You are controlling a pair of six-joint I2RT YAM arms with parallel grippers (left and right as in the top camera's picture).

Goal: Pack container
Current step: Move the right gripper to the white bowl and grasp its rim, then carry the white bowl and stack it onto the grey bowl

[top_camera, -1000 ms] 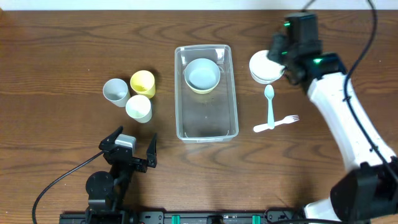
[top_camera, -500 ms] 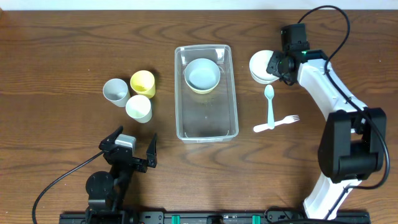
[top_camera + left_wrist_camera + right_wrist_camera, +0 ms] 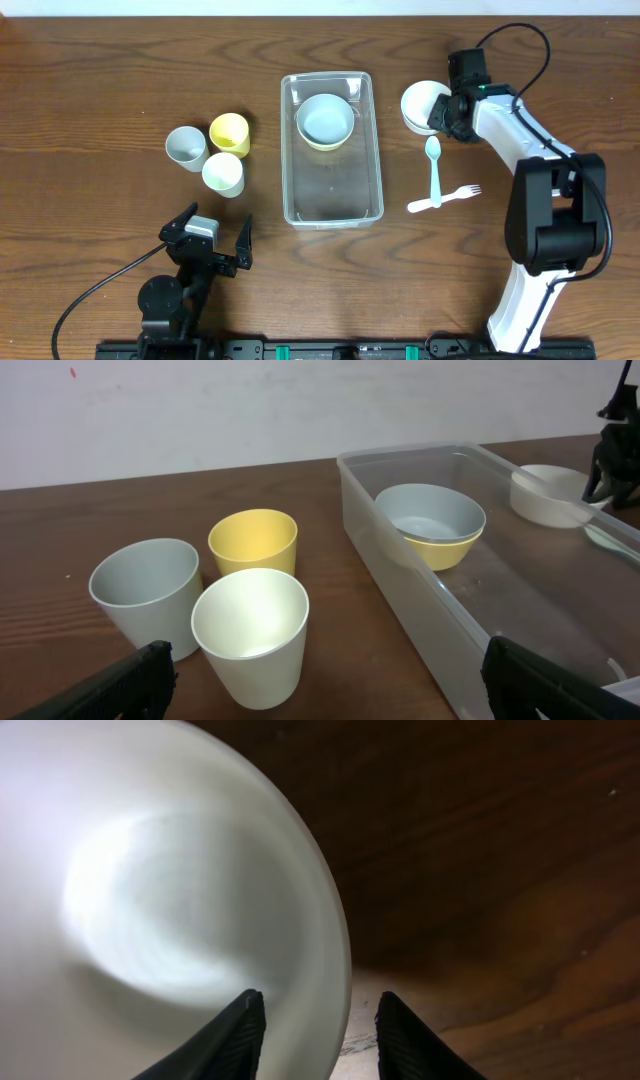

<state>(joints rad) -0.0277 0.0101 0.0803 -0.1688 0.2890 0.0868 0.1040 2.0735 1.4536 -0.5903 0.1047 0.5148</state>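
Right gripper (image 3: 315, 1005) jaws apart, straddling white bowl (image 3: 150, 900) rim, not yet pinched. I squeeze firmly on rim, lift straight, carry to container (image 3: 335, 185) mid-table, nest onto stacked bowls (image 3: 325, 120) inside. Left gripper (image 3: 210, 240) jaws wide, holding nothing.

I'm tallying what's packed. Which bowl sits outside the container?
The white bowl, right of the container, its rim between the right gripper's open fingers. The grey bowl and the yellow bowl under it sit nested inside the container.
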